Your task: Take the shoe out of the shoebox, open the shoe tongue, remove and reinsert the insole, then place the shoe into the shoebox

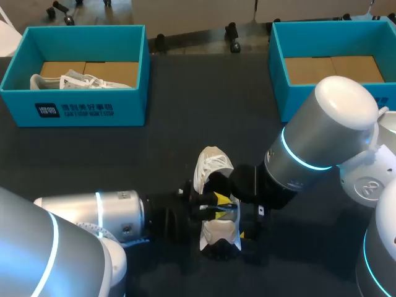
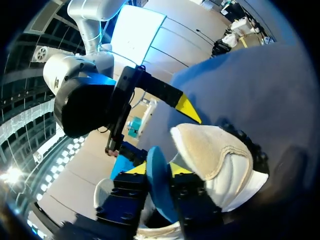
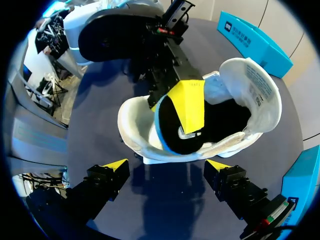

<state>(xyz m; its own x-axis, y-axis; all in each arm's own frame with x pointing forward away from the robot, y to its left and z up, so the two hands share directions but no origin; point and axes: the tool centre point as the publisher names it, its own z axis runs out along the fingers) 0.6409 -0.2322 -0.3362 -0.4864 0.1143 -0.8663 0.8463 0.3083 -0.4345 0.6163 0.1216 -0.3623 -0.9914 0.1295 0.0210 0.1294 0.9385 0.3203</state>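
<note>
Dark table (image 1: 185, 105) carries 2 teal shoeboxes at the far side: the L shoebox (image 1: 74, 111) holds a white spare shoe (image 1: 80, 81), the R shoebox (image 1: 297, 99) shows only its cardboard floor. L arm (image 1: 93, 213) comes in low from the near L corner, R arm (image 1: 322, 136) from the R side, and both meet at mid-table. The task shoe (image 1: 218, 234), white, sits on the table between them, well apart from both boxes, w/ its opening facing up. Its tongue (image 3: 252, 85) is folded back, printed underside showing. The insole (image 3: 172, 132), black w/ a blue edge, stands partly raised in the shoe's opening at the heel end. L gripper (image 2: 157, 168) reaches into the opening, w/ its yellow-tipped fingers (image 2: 135, 167) pinching the insole from both sides. R gripper (image 3: 166, 166) hangs just beside the shoe, fingers spread wide, nothing between them and no contact w/ the shoe that I can make out.
</note>
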